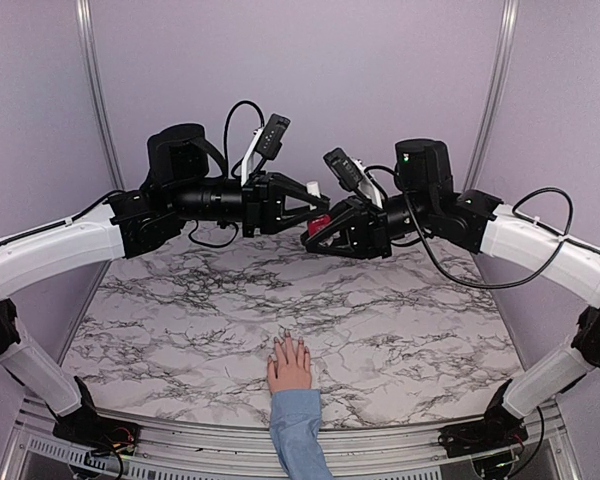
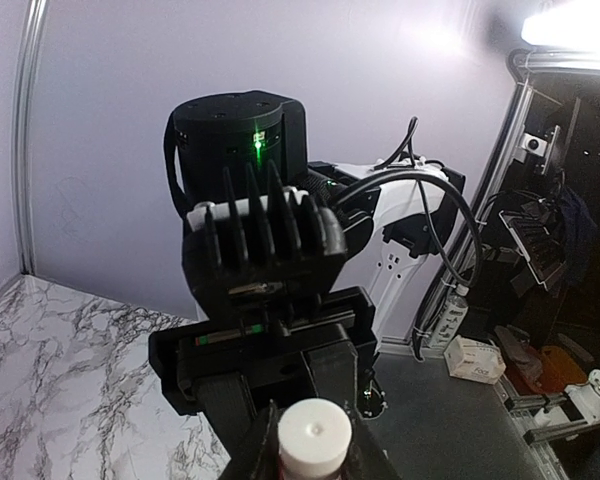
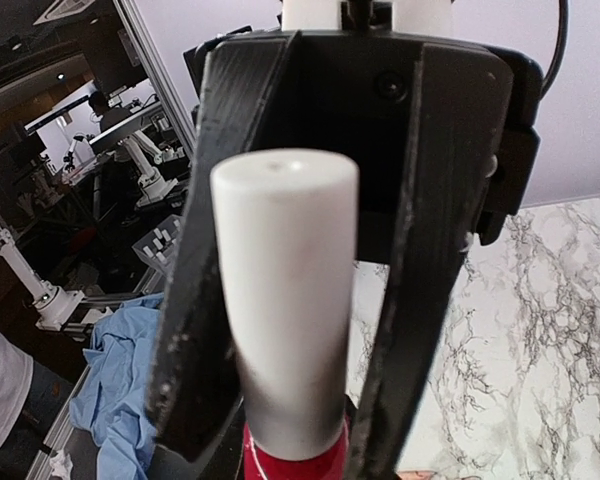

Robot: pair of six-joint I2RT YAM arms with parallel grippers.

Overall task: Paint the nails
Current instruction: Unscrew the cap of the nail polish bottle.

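Right tool (image 1: 314,232) grips polish bottle (image 1: 321,222), mostly hidden; nails (image 1: 289,342) indistinct.

Lilac walls (image 1: 310,60), marbled tabletop (image 1: 180,330), bright lamp (image 2: 570,25)

Both arms are raised and reach inward from the sides, the left arm (image 1: 60,245) and the right arm (image 1: 540,245) bent so that their wrists meet tip to tip high over the middle of the table. The right gripper (image 1: 318,232) is clamped on the polish bottle (image 1: 321,222). The left gripper (image 1: 315,195) faces it with its fingers (image 3: 195,300) on either side of the white cap (image 3: 285,300); whether they press it cannot be told.
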